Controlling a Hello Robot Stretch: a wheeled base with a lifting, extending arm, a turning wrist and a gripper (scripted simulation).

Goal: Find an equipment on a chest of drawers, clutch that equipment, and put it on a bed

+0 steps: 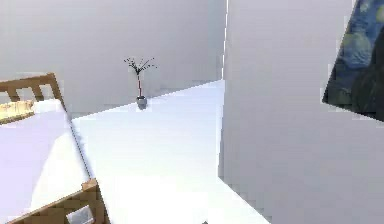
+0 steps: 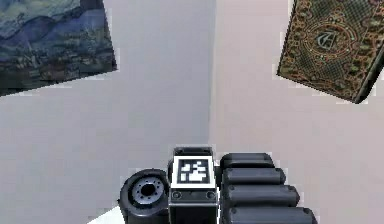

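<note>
One tool (image 2: 145,196) to report, low in the arm side view: a dark round body just left of the white marker square (image 2: 193,170). Its fingers can't be made out, so I cannot tell whether it holds anything or how it stands. Right of the marker, a stack of dark ribbed segments runs down to the bottom edge. Behind all that, a bare wall corner (image 2: 213,80) rises up the middle. High on the left hangs a swirling blue painting (image 2: 55,45); high on the right hangs an ornate brown patterned picture (image 2: 330,48).

Over to the forward view. The bed (image 1: 75,205) lies near, at the left, with a wooden frame and white mattress, and something yellowish (image 1: 12,108) up by the headboard. Pale floor (image 1: 170,150) runs past it to the far wall, where a small potted plant (image 1: 141,82) with bare twigs stands. On the right a wall (image 1: 285,120) juts in close, with a blue painting's edge (image 1: 360,62) on it.
</note>
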